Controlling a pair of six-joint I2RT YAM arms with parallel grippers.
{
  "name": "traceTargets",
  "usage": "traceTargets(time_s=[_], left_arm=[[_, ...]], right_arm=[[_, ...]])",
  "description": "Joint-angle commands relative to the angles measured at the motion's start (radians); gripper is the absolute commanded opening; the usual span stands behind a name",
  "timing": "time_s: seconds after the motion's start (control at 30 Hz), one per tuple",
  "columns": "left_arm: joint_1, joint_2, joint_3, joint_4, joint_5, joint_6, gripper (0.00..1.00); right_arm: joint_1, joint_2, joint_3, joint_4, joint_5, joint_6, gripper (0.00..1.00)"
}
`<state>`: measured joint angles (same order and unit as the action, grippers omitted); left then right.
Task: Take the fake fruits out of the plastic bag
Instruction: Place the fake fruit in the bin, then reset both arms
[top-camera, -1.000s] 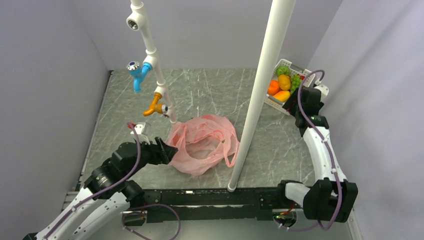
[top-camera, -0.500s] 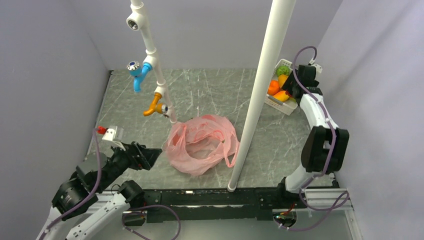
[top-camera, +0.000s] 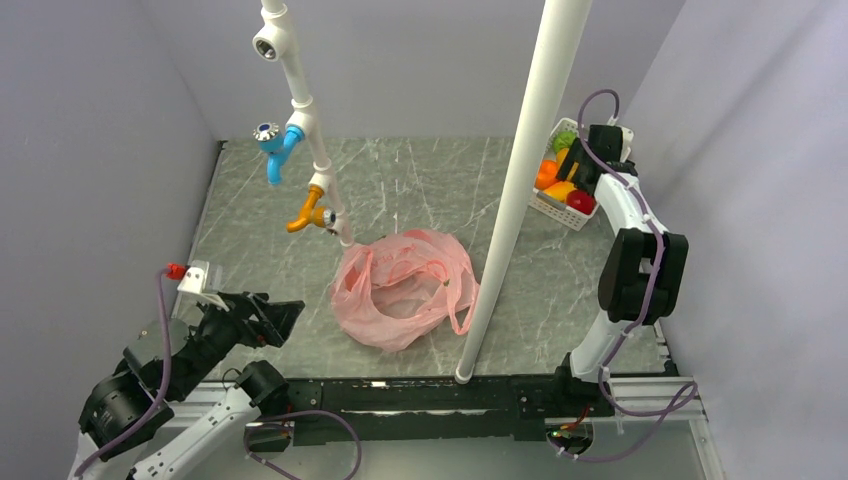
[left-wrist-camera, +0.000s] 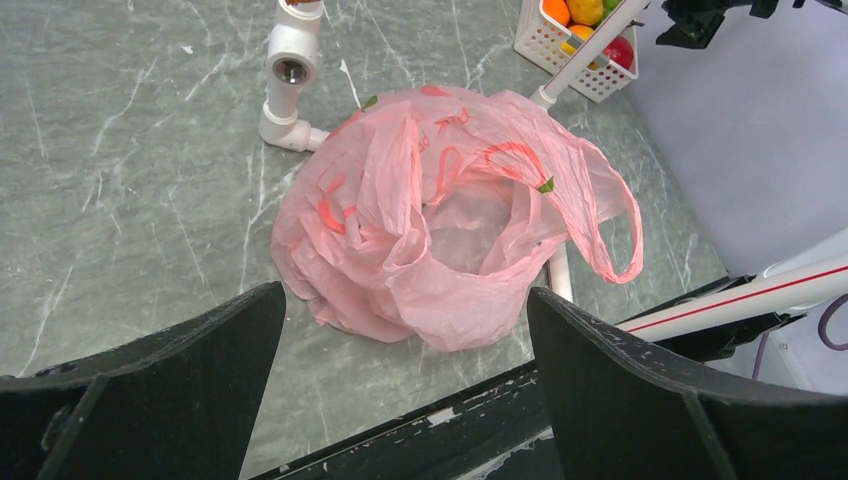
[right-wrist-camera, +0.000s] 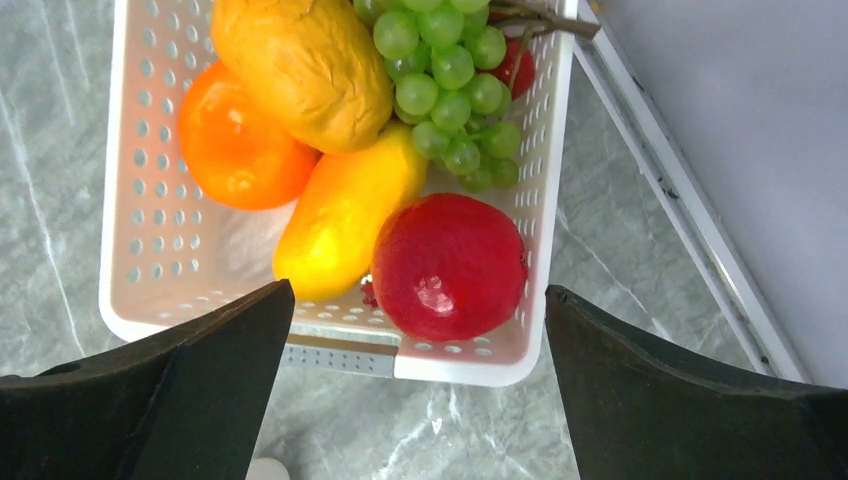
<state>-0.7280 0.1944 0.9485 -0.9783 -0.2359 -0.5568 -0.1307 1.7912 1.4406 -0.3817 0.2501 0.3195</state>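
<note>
Starting from the biggest thing, you have the grey table (top-camera: 420, 180), and near its middle lies the pink plastic bag (top-camera: 400, 290), crumpled, with its mouth turned upward. At the far right corner stands the white basket (right-wrist-camera: 130, 200), well apart from the bag. The left gripper (left-wrist-camera: 403, 300) hangs to the left of the bag with its jaws wide apart and nothing between them. The right gripper (right-wrist-camera: 418, 290) is above the basket, also spread wide and empty. The fruits lie in the basket: a red one (right-wrist-camera: 450, 265), a yellow one (right-wrist-camera: 345, 215), an orange one (right-wrist-camera: 240, 145) and green grapes (right-wrist-camera: 450, 70). I judge that you are between two picks. No fruit shows in the bag mouth, but the folds hide much, so I think you should look inside before the next reach.
</note>
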Motion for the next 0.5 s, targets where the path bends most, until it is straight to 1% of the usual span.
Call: traceTargets(time_s=[0.0,0.1,0.17,0.27,0.3,0.33,0.4,0.47], left_arm=[[-0.005,-0.001,0.027,0.019,-0.026,0.029,0.98],[-0.004,-0.002,0.019,0.032,-0.02,0.023,0.98],[-0.004,-0.004,0.016,0.039,-0.02,0.019,0.98],[-0.004,-0.011,0.023,0.05,-0.027,0.014,0.98],[-0.005,-0.014,0.026,0.053,-0.031,0.016,0.98],[-0.004,-0.018,0.032,0.058,-0.035,0.02,0.99],[-0.005,-0.022,0.044,0.072,-0.042,0.042,0.99],[-0.004,-0.024,0.068,0.082,-0.064,0.078,0.99]], right_arm=[[0.015,-0.068,-0.007,-0.072,0.041,-0.003,0.99],[0.046,-0.171,-0.091,-0.099,0.016,0.019,0.99],[0.084,-0.28,-0.177,-0.105,0.0,0.027,0.99],[0.175,-0.47,-0.303,-0.136,-0.011,0.044,0.99],[0.207,-0.562,-0.336,-0.15,-0.024,0.048,0.99],[0.237,-0.604,-0.368,-0.164,-0.045,0.05,0.99],[0.284,-0.769,-0.41,-0.21,-0.077,0.063,0.99],[0.306,-0.9,-0.433,-0.256,-0.119,0.072,1.0]])
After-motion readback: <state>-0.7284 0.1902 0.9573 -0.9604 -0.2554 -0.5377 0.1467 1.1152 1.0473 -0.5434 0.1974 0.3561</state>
